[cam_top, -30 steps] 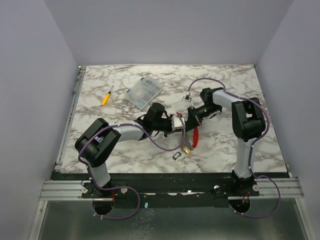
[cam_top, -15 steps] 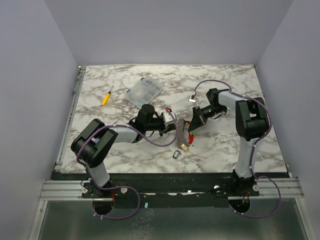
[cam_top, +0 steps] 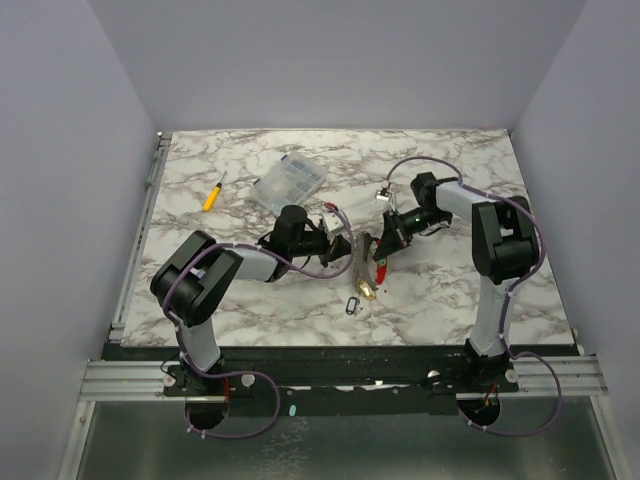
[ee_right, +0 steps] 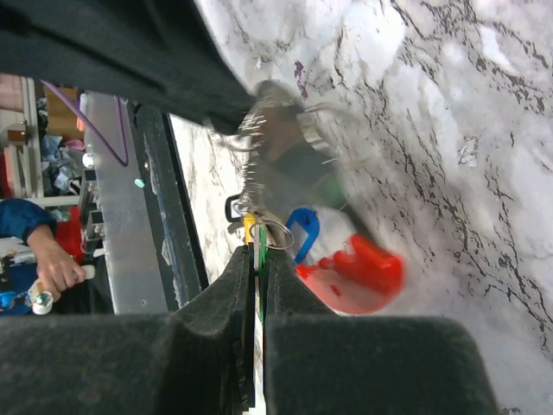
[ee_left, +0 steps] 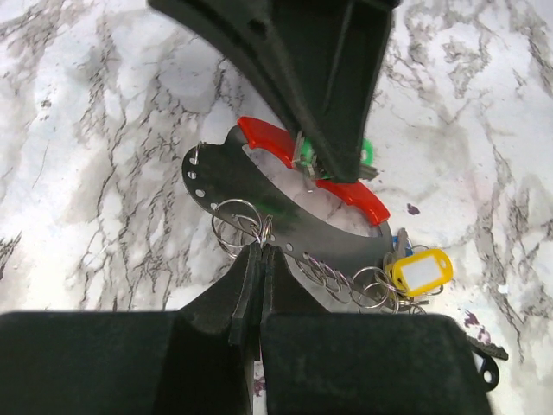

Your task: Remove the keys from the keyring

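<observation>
While the left gripper [ee_left: 262,255] pinches the keyring [ee_left: 258,231] shut, the right gripper [ee_right: 257,255] clamps a green key [ee_left: 368,154].

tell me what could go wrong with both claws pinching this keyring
1. The left claw is shut on the thin keyring with just its tips; a pull could slip it free.
2. The right claw seems shut on the green-tagged key; the dangling yellow-tagged key may snag the red fob.
</observation>
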### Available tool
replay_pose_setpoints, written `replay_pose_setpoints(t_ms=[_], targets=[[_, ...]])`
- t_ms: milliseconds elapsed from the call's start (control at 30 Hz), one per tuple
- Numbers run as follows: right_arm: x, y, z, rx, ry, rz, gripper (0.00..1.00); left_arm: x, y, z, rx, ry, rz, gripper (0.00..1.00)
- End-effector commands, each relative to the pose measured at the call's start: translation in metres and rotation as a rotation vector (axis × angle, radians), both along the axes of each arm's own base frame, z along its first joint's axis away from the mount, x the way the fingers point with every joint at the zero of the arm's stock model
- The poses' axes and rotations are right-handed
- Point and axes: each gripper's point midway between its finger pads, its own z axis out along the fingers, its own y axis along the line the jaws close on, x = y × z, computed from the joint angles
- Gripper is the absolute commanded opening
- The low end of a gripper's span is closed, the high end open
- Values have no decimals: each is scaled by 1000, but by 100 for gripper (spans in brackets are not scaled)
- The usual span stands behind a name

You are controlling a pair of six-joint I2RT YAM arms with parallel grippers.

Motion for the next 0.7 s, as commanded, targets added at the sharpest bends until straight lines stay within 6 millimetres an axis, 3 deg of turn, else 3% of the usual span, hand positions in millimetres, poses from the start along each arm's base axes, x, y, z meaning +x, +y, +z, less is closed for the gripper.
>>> replay_pose_setpoints(t_ms=[0, 167, 400, 533, 600, 667], targets=[[5, 0, 33, 24, -103, -1, 1, 26, -9, 10, -46, 28, 74, 0], [8, -8, 54, 33, -161, -33, 1, 47, -18, 12, -58, 33, 122, 0], [9, -13, 77, 49, -218, -57, 1, 71, -36, -8, -66, 163, 194, 0], [5, -14, 80, 47, -245, -61, 1, 74, -38, -9, -46, 173, 187, 24], [3, -14, 81, 47, -261, -61, 1, 74, -35, -4, -32, 175, 191, 43], [1, -13, 83, 63, -265, -62, 1, 78, -28, 2, -12, 192, 201, 69]])
